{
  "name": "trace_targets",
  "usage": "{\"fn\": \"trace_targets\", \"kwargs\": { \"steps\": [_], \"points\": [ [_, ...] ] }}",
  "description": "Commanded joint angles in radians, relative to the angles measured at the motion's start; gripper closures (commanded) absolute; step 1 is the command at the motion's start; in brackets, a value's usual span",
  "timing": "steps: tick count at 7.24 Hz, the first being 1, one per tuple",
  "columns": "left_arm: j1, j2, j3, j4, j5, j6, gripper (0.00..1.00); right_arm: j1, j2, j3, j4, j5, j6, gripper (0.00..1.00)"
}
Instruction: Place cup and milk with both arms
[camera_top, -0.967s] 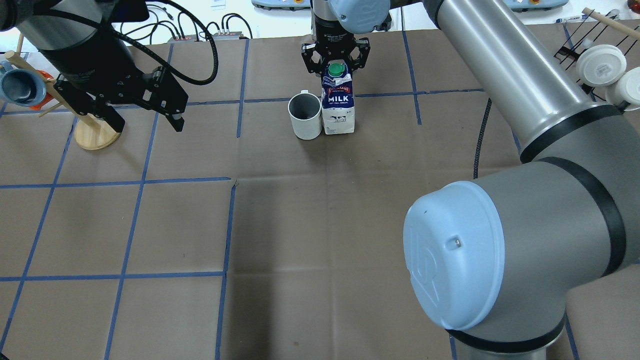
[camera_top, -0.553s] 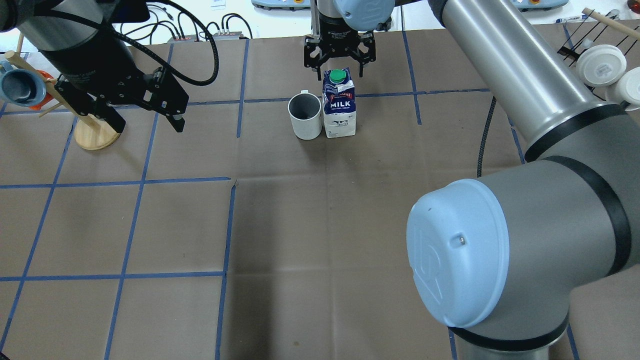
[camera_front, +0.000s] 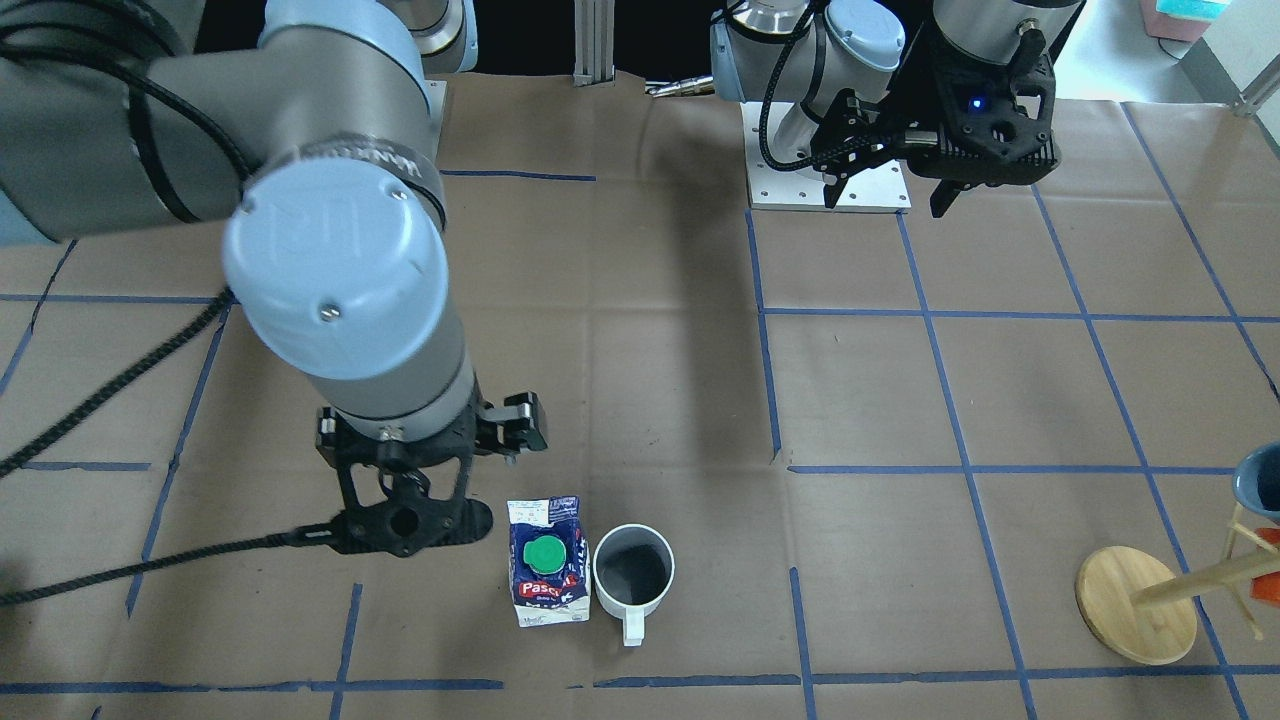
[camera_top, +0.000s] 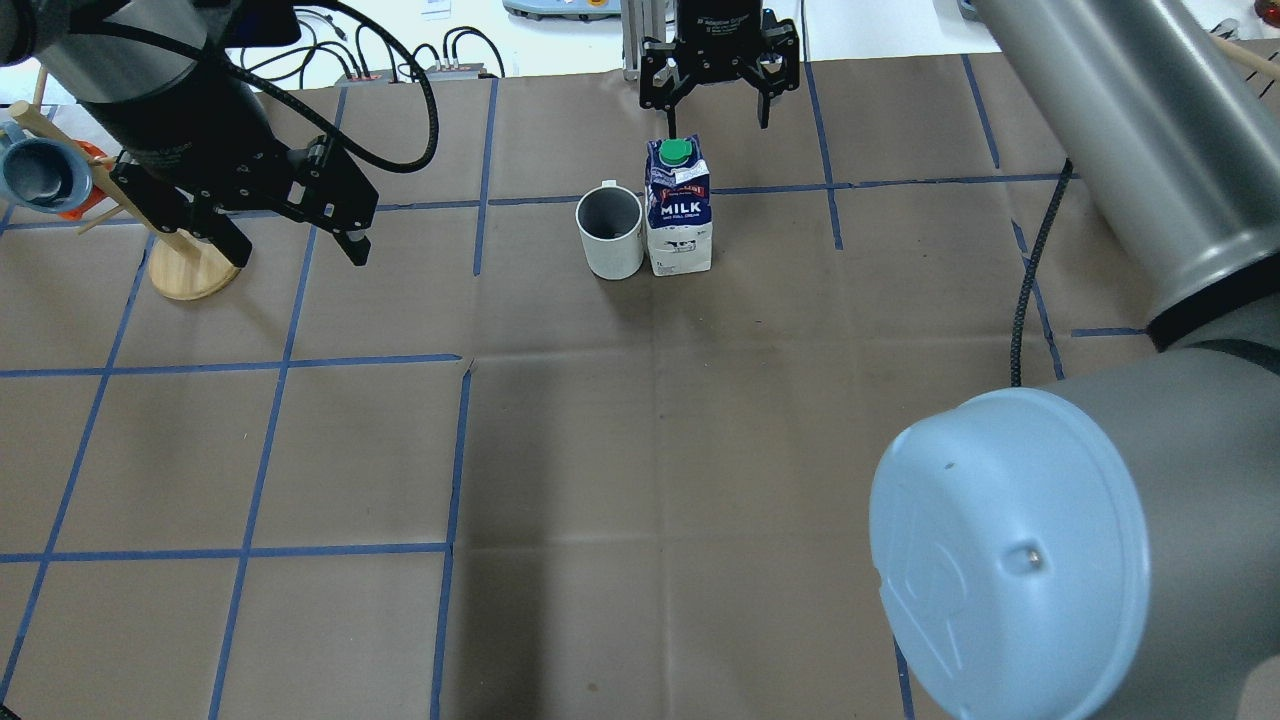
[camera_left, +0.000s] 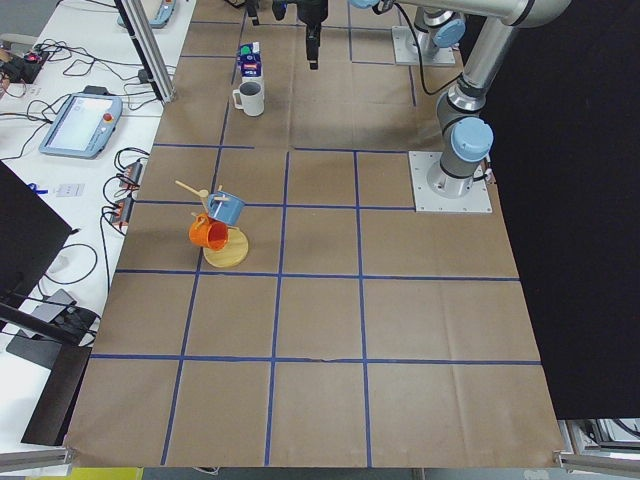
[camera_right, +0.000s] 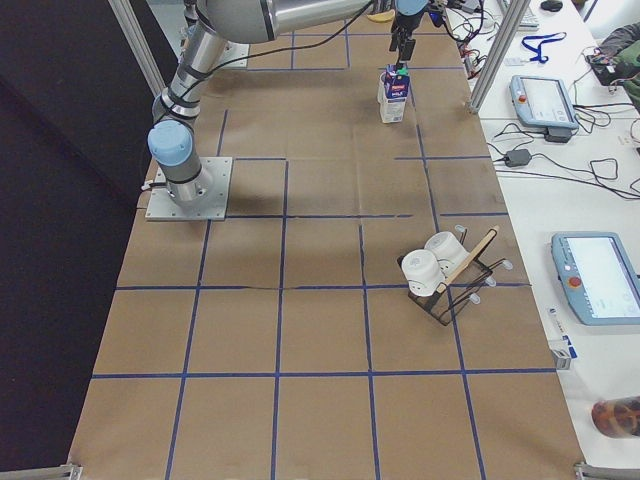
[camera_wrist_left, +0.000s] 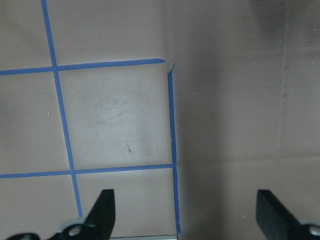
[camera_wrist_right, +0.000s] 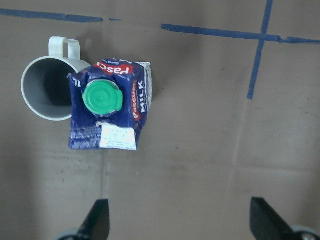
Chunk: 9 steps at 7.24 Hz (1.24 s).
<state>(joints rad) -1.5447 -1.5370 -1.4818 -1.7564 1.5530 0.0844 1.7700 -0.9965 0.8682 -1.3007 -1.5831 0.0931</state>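
The white cup (camera_top: 610, 232) stands upright on the brown table cover, touching the left side of the dark-blue milk carton (camera_top: 679, 210) with its green cap. Both also show in the front view, the cup (camera_front: 633, 572) and the milk (camera_front: 545, 565), and in the right wrist view, the cup (camera_wrist_right: 45, 90) and the milk (camera_wrist_right: 107, 107). My right gripper (camera_top: 718, 115) is open and empty, raised above and beyond the carton. My left gripper (camera_top: 295, 240) is open and empty, far to the left over bare table (camera_wrist_left: 187, 212).
A wooden mug stand (camera_top: 190, 265) holding a blue mug and an orange mug stands at the far left, well away from my left gripper. A rack with white cups (camera_right: 440, 270) sits at the right. A black cable (camera_top: 1020, 300) hangs from the right arm.
My right gripper has lifted off the top of the milk carton and moved away and to the right. The carton stays standing beside the cup. The left arm has not moved.
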Motion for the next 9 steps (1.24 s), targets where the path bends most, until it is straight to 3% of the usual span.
{"fn": "trace_targets", "kwargs": {
  "steps": [1, 3, 5, 6, 9],
  "points": [
    [0.000, 0.000, 0.000, 0.000, -0.001, 0.002, 0.00, -0.088, -0.132, 0.052, 0.150, -0.002, -0.100, 0.04],
    [0.000, 0.000, 0.000, 0.000, -0.001, 0.002, 0.00, -0.176, -0.317, 0.272, 0.132, 0.005, -0.165, 0.05],
    [0.000, 0.000, 0.000, 0.000, -0.001, 0.002, 0.00, -0.213, -0.527, 0.574, -0.086, 0.003, -0.165, 0.00],
    [0.000, 0.000, 0.000, 0.000, -0.001, 0.002, 0.00, -0.213, -0.583, 0.688, -0.200, 0.009, -0.127, 0.00],
    [0.000, 0.000, 0.000, 0.000, -0.001, 0.002, 0.00, -0.207, -0.608, 0.735, -0.219, 0.015, -0.055, 0.00]
  ]
}}
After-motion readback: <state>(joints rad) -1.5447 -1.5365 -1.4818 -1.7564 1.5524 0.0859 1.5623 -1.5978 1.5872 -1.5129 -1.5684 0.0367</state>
